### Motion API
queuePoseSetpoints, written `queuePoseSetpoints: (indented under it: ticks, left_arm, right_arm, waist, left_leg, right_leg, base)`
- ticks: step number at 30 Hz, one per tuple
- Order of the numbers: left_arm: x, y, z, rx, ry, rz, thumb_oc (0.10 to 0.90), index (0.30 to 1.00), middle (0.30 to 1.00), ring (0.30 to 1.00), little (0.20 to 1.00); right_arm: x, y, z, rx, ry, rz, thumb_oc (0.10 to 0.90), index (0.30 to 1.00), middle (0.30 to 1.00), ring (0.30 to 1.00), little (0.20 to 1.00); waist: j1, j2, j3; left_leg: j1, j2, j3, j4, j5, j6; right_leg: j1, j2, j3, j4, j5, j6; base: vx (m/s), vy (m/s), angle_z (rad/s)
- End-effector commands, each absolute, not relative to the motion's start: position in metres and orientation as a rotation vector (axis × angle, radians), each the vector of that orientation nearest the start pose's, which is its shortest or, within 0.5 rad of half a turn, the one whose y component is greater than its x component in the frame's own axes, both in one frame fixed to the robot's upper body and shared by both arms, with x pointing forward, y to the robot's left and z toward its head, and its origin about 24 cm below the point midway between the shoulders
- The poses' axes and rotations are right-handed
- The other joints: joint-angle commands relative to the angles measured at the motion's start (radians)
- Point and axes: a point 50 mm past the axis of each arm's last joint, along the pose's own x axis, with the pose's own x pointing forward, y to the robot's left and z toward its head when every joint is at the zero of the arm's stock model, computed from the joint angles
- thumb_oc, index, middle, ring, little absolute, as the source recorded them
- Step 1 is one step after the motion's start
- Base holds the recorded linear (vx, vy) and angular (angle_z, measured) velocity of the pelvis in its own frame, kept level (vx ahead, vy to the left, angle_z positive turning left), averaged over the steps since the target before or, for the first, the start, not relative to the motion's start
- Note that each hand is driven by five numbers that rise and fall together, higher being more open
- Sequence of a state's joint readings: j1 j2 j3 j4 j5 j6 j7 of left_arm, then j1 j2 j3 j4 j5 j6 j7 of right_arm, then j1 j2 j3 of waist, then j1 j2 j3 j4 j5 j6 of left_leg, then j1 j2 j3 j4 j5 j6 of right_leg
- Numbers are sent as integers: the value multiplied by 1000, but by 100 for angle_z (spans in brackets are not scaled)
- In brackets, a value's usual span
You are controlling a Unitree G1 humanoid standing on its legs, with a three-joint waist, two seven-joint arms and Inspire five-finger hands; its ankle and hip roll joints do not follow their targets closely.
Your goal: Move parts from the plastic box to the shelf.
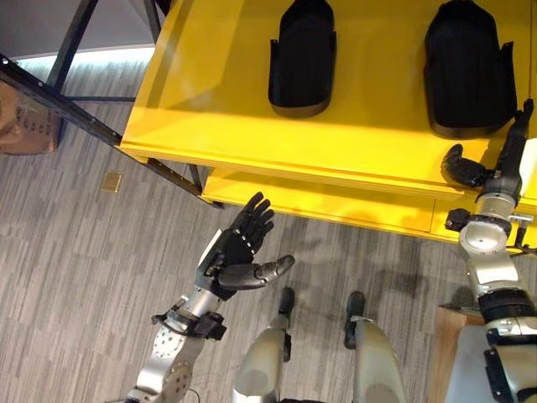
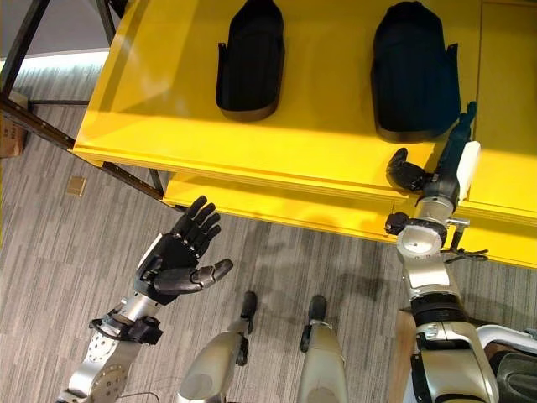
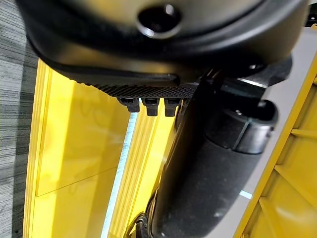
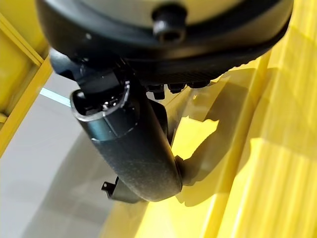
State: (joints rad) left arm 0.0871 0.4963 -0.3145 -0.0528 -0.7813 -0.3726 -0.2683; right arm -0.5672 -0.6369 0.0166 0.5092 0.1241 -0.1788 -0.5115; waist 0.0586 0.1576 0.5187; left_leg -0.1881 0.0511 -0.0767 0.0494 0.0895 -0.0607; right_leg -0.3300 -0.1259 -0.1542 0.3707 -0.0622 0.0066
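Two black moulded parts lay on the top surface of the yellow shelf (image 1: 210, 75). The first part (image 1: 302, 57) sat toward the middle of the shelf top. The second, larger part (image 1: 466, 69) sat toward the robot's right, well apart from the first. Both rested flat on the yellow surface with their long axes running away from the robot.

The right hand (image 1: 503, 164) was raised at the front edge of the shelf, just below and beside the near end of the larger part. Its fingers (image 1: 518, 126) were extended straight up toward that part, and the thumb (image 1: 460, 166) stood out curled to the side over the yellow surface. The hand held nothing. Whether the fingertips actually touched the part could not be determined. In the right wrist view the thumb (image 4: 133, 148) appeared against the yellow shelf surface.

The left hand (image 1: 235, 252) was held over the grey floor (image 1: 75, 277), in front of the lower yellow shelf edge and well apart from both parts. Its palm faced inward, fingers spread and relaxed, thumb out to the side, holding nothing.

A small tan square (image 1: 111, 181) lay on the floor to the robot's left. A dark metal frame (image 1: 59, 101) stood beside the shelf on that side.
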Motion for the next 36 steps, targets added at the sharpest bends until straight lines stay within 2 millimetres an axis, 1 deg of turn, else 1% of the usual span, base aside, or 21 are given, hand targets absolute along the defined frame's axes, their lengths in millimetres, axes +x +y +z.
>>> queuePoseSetpoints:
  ticks: [1,2,4,6,10,15,22,25,26,28,29,30,31,32,34,35,36]
  left_arm:
    - [216,170,101,-325,-407,-534,900,1000,1000,1000,1000]
    - [217,170,101,-319,-407,-541,900,1000,1000,1000,1000]
    - [217,171,101,-320,-406,-542,900,1000,1000,1000,1000]
    - [217,170,103,-314,-408,-550,900,1000,1000,1000,1000]
    - [218,171,103,-310,-406,-549,900,1000,1000,1000,1000]
    - [220,171,104,-305,-408,-554,900,1000,1000,1000,1000]
    - [220,170,104,-304,-409,-559,900,1000,1000,1000,1000]
    - [220,170,104,-303,-409,-560,900,1000,1000,1000,1000]
    - [220,170,104,-303,-409,-560,900,1000,1000,1000,1000]
    - [220,169,104,-306,-411,-554,900,1000,1000,1000,1000]
    - [219,169,103,-313,-413,-550,900,1000,1000,1000,1000]
    - [219,168,103,-318,-414,-547,900,1000,1000,1000,1000]
    - [219,168,103,-318,-414,-546,900,1000,1000,1000,1000]
    - [219,166,102,-325,-415,-544,900,1000,1000,1000,1000]
    - [219,166,101,-330,-416,-543,900,1000,1000,1000,1000]
    - [217,163,100,-336,-420,-542,900,1000,1000,1000,1000]
    - [217,163,100,-339,-420,-541,900,1000,1000,1000,1000]
  right_arm:
    - [342,-263,215,-415,-575,-405,900,1000,1000,1000,1000]
    - [344,-258,215,-427,-574,-372,900,1000,1000,1000,1000]
    - [344,-254,215,-432,-576,-355,900,1000,1000,1000,1000]
    - [345,-247,213,-426,-573,-315,900,1000,1000,1000,1000]
    - [346,-240,210,-423,-567,-286,900,1000,1000,1000,1000]
    - [346,-235,209,-415,-569,-268,900,1000,1000,1000,1000]
    - [345,-233,202,-436,-559,-297,900,1000,1000,1000,1000]
    - [343,-237,203,-453,-575,-371,900,1000,1000,1000,1000]
    - [343,-237,203,-453,-575,-371,900,1000,1000,1000,1000]
    - [341,-245,203,-478,-592,-491,900,1000,1000,1000,1000]
    - [339,-252,204,-499,-599,-602,900,1000,1000,1000,1000]
    - [337,-256,204,-519,-608,-666,900,1000,1000,1000,1000]
    - [337,-256,204,-519,-608,-671,900,1000,1000,1000,1000]
    - [335,-259,205,-546,-627,-739,900,1000,1000,1000,1000]
    - [334,-260,207,-560,-637,-768,900,1000,1000,1000,1000]
    - [331,-261,211,-591,-670,-815,900,1000,1000,1000,1000]
    - [330,-261,212,-597,-676,-821,900,1000,1000,1000,1000]
  waist:
    - [31,-10,-52]
    - [32,-14,-50]
    - [33,-17,-49]
    - [36,-27,-51]
    - [39,-35,-53]
    - [43,-41,-54]
    - [45,-47,-61]
    - [44,-48,-61]
    - [44,-48,-61]
    - [42,-47,-63]
    - [39,-44,-64]
    - [38,-42,-65]
    - [38,-42,-65]
    - [35,-38,-66]
    - [34,-36,-67]
    - [31,-32,-68]
    - [30,-32,-69]
  left_leg:
    - [-28,-7,5,25,-16,37]
    - [-29,-7,5,27,-16,37]
    - [-31,-6,4,29,-15,37]
    - [-32,-5,2,28,-16,39]
    - [-31,-4,-2,28,-16,40]
    - [-34,-5,-5,34,-17,42]
    - [-29,-5,-7,31,-19,44]
    - [-26,-5,-7,32,-19,45]
    - [-26,-5,-7,32,-19,45]
    - [-22,-5,-7,30,-21,46]
    - [-20,-6,-5,28,-23,47]
    - [-20,-7,-4,29,-24,47]
    - [-20,-7,-3,29,-25,47]
    - [-18,-9,-3,27,-25,48]
    - [-16,-9,-3,25,-25,48]
    - [-13,-12,-1,21,-25,48]
    - [-13,-12,-1,20,-25,48]
  right_leg:
    - [77,5,14,18,-80,-9]
    - [77,7,13,17,-78,-10]
    - [77,8,13,17,-76,-10]
    - [80,11,12,8,-72,-9]
    - [87,13,9,1,-68,-8]
    - [92,14,5,1,-67,-8]
    - [104,17,2,-13,-62,-8]
    - [108,17,2,-18,-60,-7]
    - [108,17,2,-18,-60,-7]
    - [112,19,4,-21,-59,-7]
    - [113,20,6,-23,-60,-7]
    - [115,19,7,-25,-60,-7]
    - [115,19,7,-25,-60,-7]
    - [115,19,8,-26,-60,-6]
    - [117,19,9,-27,-60,-6]
    - [118,18,11,-32,-58,-5]
    - [118,17,12,-33,-58,-5]
  base:
    - [0,0,0]
    - [0,0,0]
    - [0,0,0]
    - [-9,-33,0]
    - [-1,-8,0]
    - [-2,-5,4]
    - [0,0,0]
    - [0,0,0]
    - [0,0,0]
    - [14,28,1]
    - [19,67,2]
    - [14,60,1]
    - [10,54,0]
    - [8,43,-1]
    - [6,57,-2]
    - [2,66,-1]
    - [2,79,-1]
